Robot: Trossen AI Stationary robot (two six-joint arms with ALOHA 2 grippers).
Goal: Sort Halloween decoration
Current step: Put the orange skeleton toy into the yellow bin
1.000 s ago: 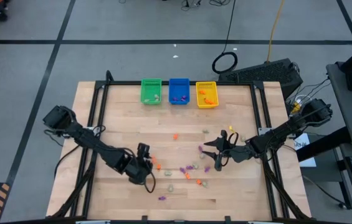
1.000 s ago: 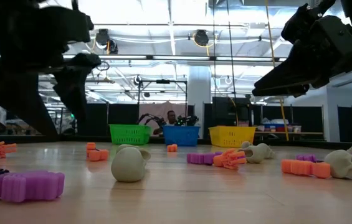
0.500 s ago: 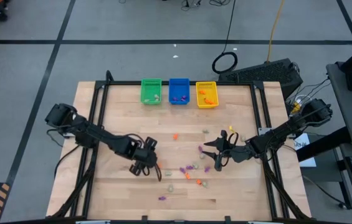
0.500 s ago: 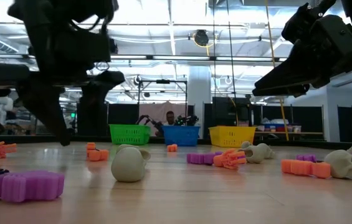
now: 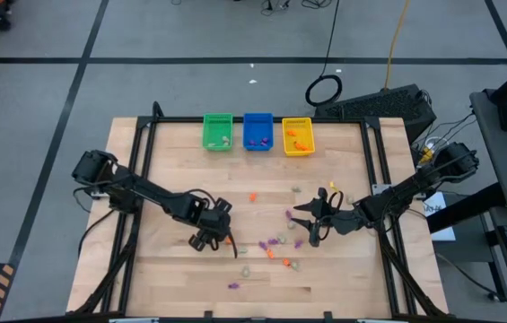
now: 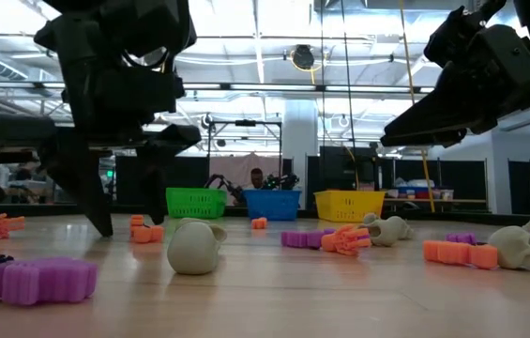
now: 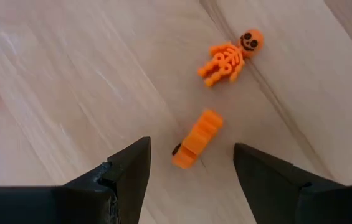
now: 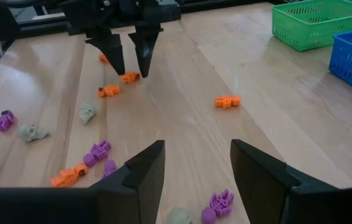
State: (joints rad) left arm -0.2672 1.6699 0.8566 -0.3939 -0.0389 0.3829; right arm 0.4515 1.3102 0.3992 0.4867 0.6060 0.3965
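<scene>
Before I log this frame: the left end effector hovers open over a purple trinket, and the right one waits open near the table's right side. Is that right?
Not quite. The trinket between the left end effector's fingers is orange, not purple, as the left wrist view shows. The rest holds: that end effector is open, and the right end effector waits open near the table's right side.

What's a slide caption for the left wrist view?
Open left end effector poised above small orange block trinket, orange skeleton figure lying beyond on wooden table.
</scene>
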